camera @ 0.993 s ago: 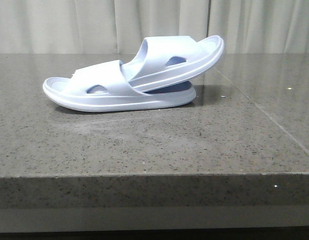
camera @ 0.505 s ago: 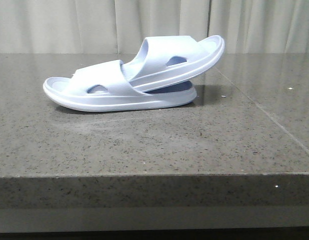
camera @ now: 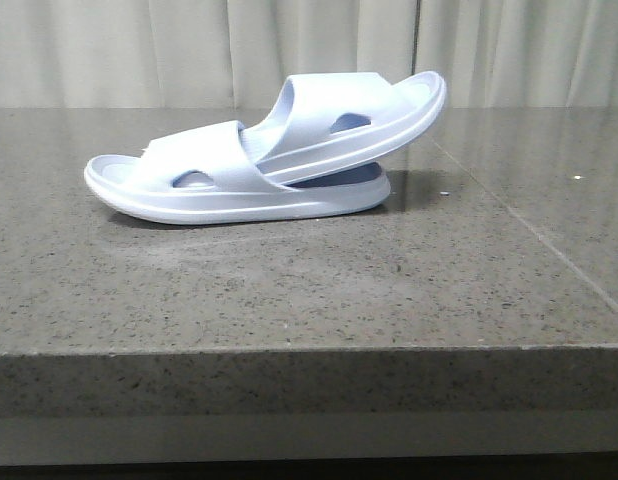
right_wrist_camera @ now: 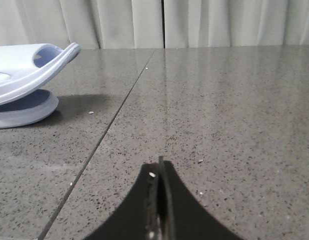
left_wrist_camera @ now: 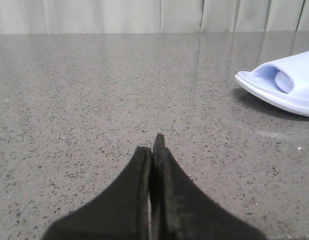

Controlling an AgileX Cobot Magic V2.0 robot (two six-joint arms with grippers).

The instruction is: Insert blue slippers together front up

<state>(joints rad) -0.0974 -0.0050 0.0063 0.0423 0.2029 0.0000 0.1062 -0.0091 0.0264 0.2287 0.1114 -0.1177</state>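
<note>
Two pale lavender-blue slippers sit on the grey stone table. The lower slipper [camera: 189, 190] lies flat. The upper slipper [camera: 359, 120] is pushed under the lower one's strap and tilts up to the right. The lower one's end shows in the left wrist view [left_wrist_camera: 282, 85]. Both show in the right wrist view [right_wrist_camera: 24, 85]. My left gripper [left_wrist_camera: 152, 150] is shut and empty, low over the table, away from the slippers. My right gripper [right_wrist_camera: 159, 167] is shut and empty, also apart from them. Neither gripper shows in the front view.
The grey speckled table [camera: 309, 290] has a front edge close to the camera and a seam line [camera: 529, 230] running diagonally on the right. A pale curtain [camera: 189, 50] hangs behind the table.
The nested slippers have shifted very slightly to the left in the front view. Otherwise nothing has visibly changed.
</note>
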